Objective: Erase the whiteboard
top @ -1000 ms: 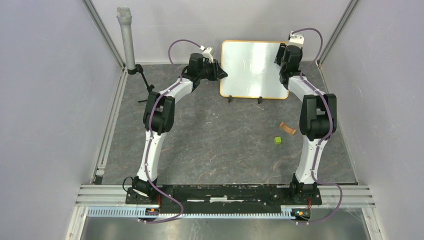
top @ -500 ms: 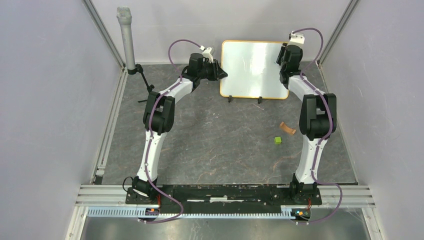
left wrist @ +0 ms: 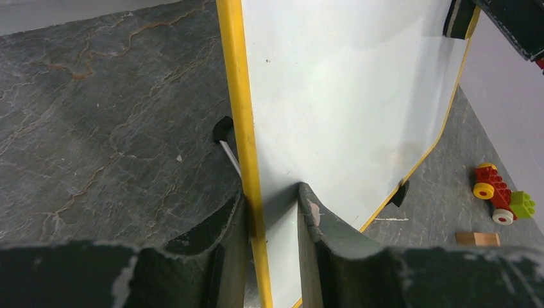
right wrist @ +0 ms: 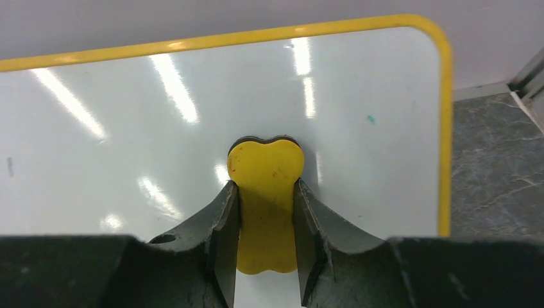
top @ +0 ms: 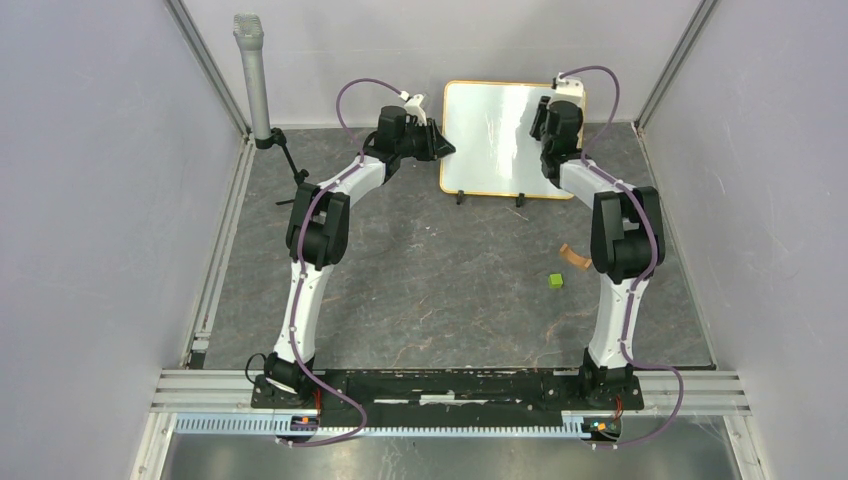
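The whiteboard [top: 500, 135] stands upright on two black feet at the back of the table, white with a thin yellow frame. My left gripper [top: 445, 150] is shut on its left frame edge [left wrist: 247, 167], one finger on each side. My right gripper [top: 540, 115] is shut on a yellow eraser [right wrist: 265, 192] and presses it flat against the board face [right wrist: 128, 128] near the top right corner. The eraser also shows at the top right of the left wrist view [left wrist: 459, 18]. The board looks white, with only a tiny teal speck [right wrist: 370, 119] near its right edge.
A green block [top: 555, 282] and a brown wooden piece [top: 575, 257] lie on the grey table in front of the board. A toy car [left wrist: 497, 191] lies near them. A grey microphone [top: 255, 75] on a stand is at the back left. Walls enclose the table.
My right gripper has slid left with the eraser across the upper right of the board. The left gripper and the board have not moved.
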Tool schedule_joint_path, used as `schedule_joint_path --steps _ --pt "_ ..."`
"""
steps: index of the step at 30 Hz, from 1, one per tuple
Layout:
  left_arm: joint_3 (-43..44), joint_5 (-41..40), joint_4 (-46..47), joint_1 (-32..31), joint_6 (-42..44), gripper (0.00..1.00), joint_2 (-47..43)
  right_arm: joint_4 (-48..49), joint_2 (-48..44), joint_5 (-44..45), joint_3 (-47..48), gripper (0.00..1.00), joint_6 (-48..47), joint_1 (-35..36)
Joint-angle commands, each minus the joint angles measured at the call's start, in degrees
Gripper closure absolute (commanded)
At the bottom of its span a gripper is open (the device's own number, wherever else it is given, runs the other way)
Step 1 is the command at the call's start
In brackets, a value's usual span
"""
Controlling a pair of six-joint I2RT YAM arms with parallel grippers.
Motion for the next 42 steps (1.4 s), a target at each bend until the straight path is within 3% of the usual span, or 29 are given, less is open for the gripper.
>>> schedule_joint_path --steps 1,23,33,42 --pt "-0.6 -6.5 -0.8 -0.1 4.7 0.98 -1.2 -0.5 -1.3 -2.9 -0.7 0.64 0.1 1.9" --pt "-1.2 -7.5 -1.2 -0.2 5.6 0.98 -1.6 -2.8 2.7 1.4 9.0 0.62 0.7 -5.3" --pt "-1.4 -7.6 -0.9 -0.3 5.8 0.98 -1.7 -2.7 3.9 -0.2 11.5 0.63 1.7 -4.3" --pt "-1.9 -7.7 -0.6 -0.3 5.9 0.98 -2.1 -4.5 7.0 -0.9 17.8 0.63 -0.2 1.1"
